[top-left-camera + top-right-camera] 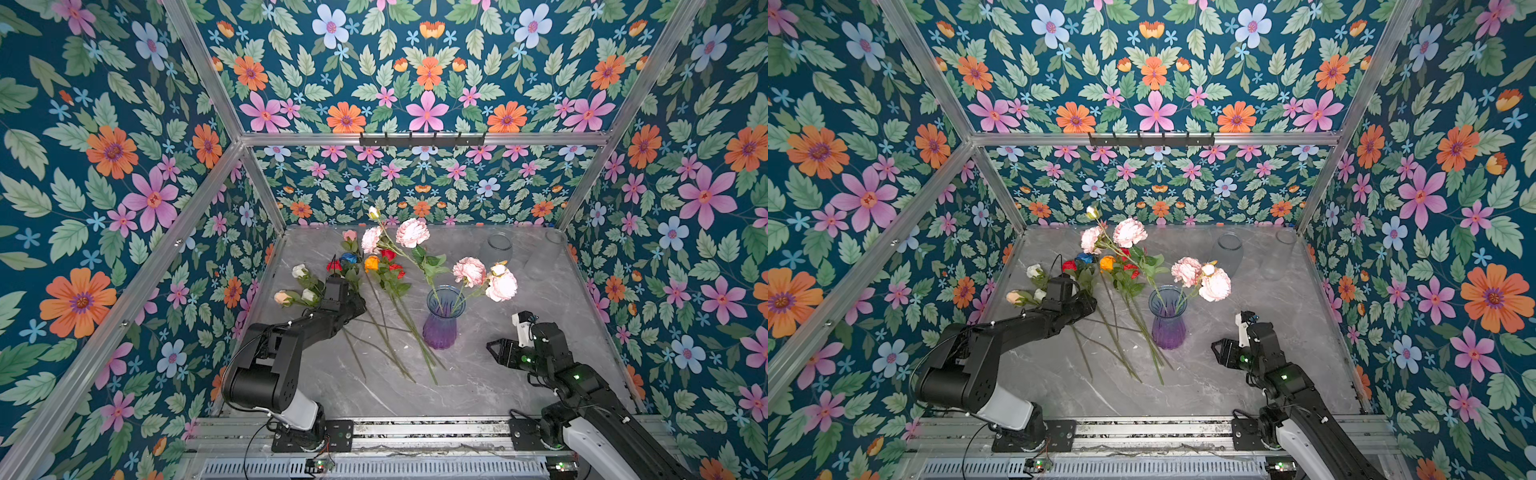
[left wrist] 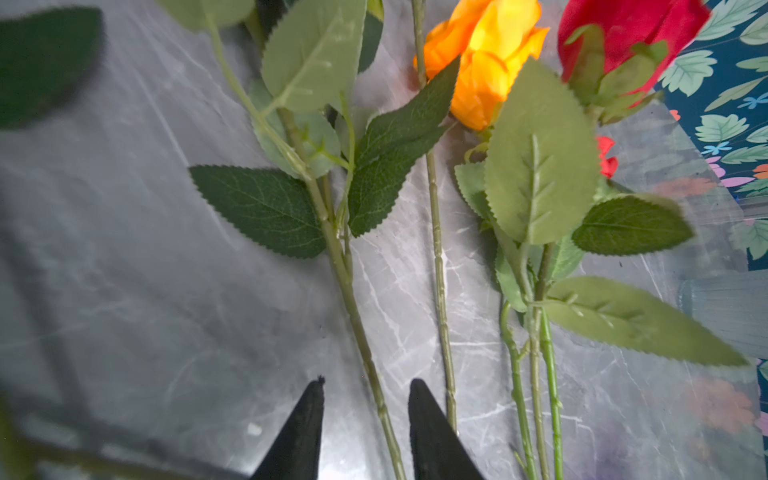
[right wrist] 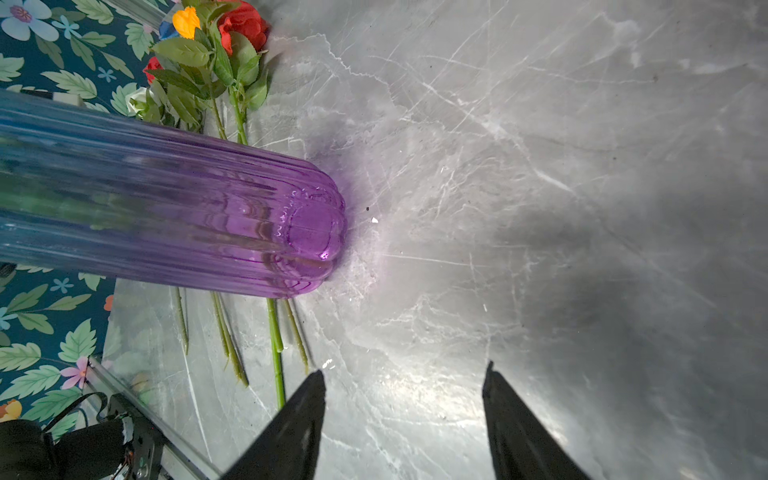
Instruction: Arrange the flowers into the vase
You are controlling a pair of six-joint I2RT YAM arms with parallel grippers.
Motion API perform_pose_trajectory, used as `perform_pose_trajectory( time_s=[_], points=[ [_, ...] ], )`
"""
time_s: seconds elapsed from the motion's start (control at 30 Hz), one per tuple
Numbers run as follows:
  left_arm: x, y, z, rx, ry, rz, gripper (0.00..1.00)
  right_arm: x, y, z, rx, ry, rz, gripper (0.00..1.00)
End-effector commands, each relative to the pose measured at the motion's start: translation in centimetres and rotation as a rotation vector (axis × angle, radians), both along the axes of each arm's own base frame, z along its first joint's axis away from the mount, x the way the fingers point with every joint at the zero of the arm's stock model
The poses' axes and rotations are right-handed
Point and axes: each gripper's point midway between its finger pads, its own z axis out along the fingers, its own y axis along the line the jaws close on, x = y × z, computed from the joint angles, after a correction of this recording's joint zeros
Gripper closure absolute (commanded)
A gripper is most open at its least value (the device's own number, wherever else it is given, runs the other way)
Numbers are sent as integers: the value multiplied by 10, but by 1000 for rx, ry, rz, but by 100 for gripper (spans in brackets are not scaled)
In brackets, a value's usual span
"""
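Note:
A ribbed vase (image 1: 442,320) (image 1: 1168,320) (image 3: 208,216), blue at the neck and purple at the base, stands mid-table. It holds pink carnations (image 1: 500,284) leaning right and a leafy spray reaching up-left to more carnations (image 1: 412,232). Other flowers lie left of it: an orange rose (image 1: 372,262) (image 2: 486,62), red (image 2: 623,37), blue (image 1: 348,258), white (image 1: 298,271) and cream (image 1: 282,297) blooms. My left gripper (image 1: 359,309) (image 2: 368,384) is low over their stems, open, with one green stem (image 2: 353,307) running between its fingers, untouched. My right gripper (image 1: 493,352) (image 3: 405,370) stands open and empty, right of the vase.
Two clear glass vessels (image 1: 498,245) (image 1: 555,239) stand at the back right of the grey marble table (image 1: 519,386). Flowered walls and aluminium posts enclose three sides. Long stems (image 1: 399,353) fan across the table left of the vase's base.

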Motion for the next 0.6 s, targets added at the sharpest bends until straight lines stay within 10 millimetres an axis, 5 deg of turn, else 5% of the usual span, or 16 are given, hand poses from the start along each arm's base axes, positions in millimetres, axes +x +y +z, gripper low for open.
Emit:
perform_pose_trajectory(
  time_s=[0.0,0.1,0.3,0.57],
  points=[
    [9,-13,2,-74,-13,-17,70,3,-2,2,-4,-16,-13,38],
    [12,-14,2,-88,-19,-11,99,2,-2,2,-5,-14,-14,38],
    [10,-9,23,-78,-61,11,100,2,-2,2,-4,-16,-13,38],
    [2,11,83,-46,-200,83,100,2,-2,3,-2,-20,-15,38]
  ],
)
